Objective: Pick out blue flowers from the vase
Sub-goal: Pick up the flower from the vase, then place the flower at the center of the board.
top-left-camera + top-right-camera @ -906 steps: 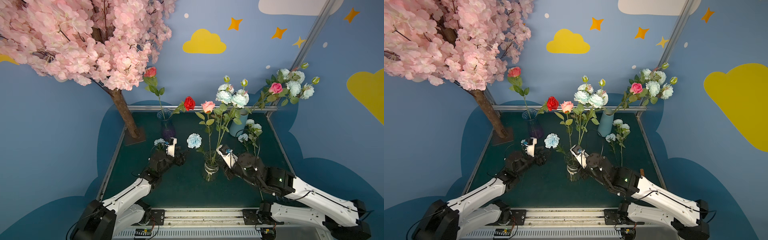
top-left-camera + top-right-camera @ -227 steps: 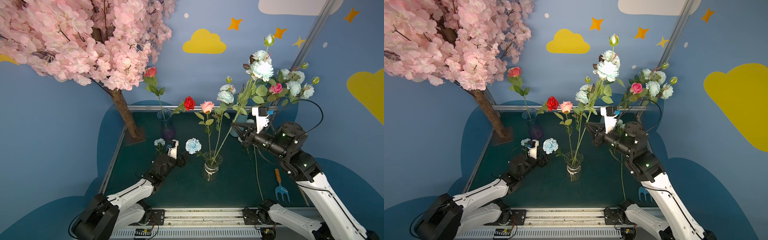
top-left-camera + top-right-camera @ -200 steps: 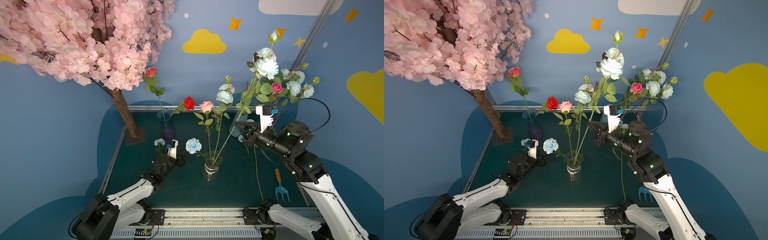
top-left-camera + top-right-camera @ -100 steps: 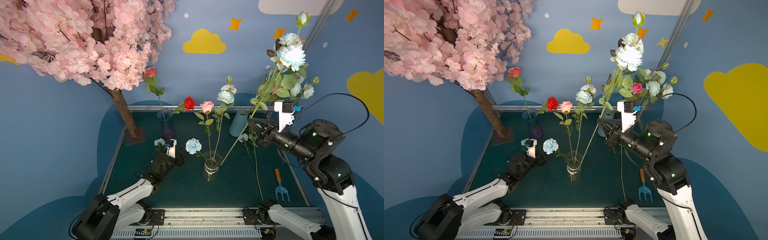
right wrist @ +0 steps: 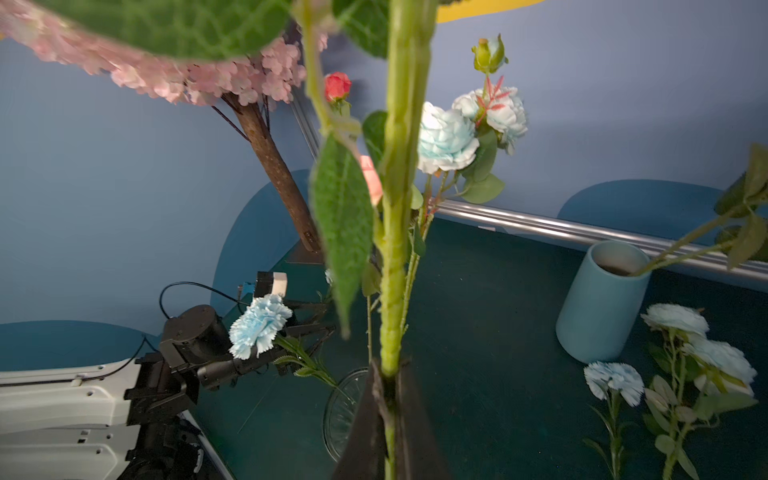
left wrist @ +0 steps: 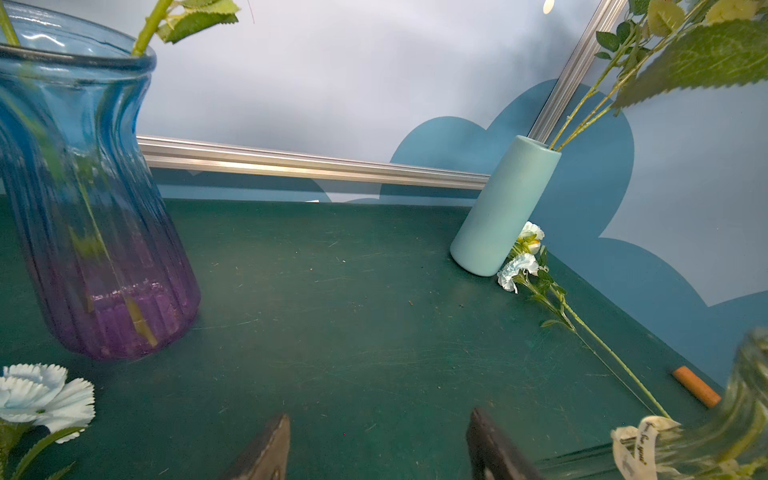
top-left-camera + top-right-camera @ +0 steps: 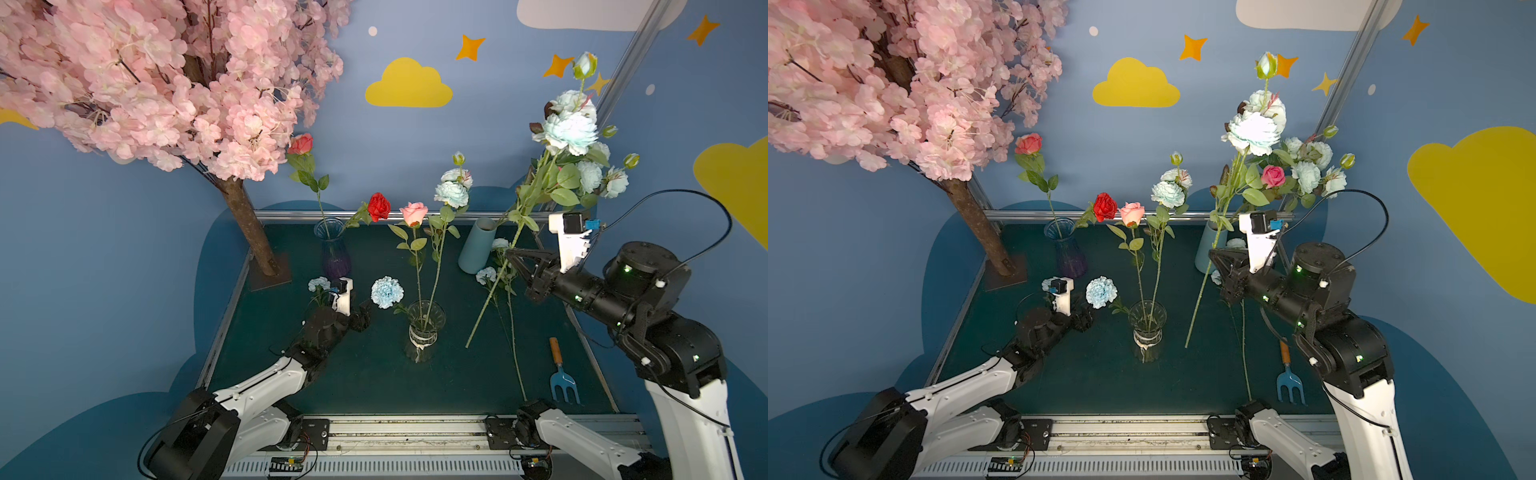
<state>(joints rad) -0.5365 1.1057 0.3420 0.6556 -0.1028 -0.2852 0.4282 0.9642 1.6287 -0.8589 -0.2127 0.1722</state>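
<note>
Right wrist view: right gripper (image 5: 388, 399) clamped on green stem of blue flower spray (image 7: 567, 124), lifted clear of clear glass vase (image 7: 426, 328), stem end hanging beside it, presumably for setting aside. Left gripper (image 6: 376, 446) empty, jaws apart, low beside vase. Two blue flowers remain inside with pink rose (image 7: 413, 212).

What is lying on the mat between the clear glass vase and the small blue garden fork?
In both top views, two blue flowers lie there, their thin stems running along the mat between the clear glass vase and the garden fork; otherwise bare mat.
</note>
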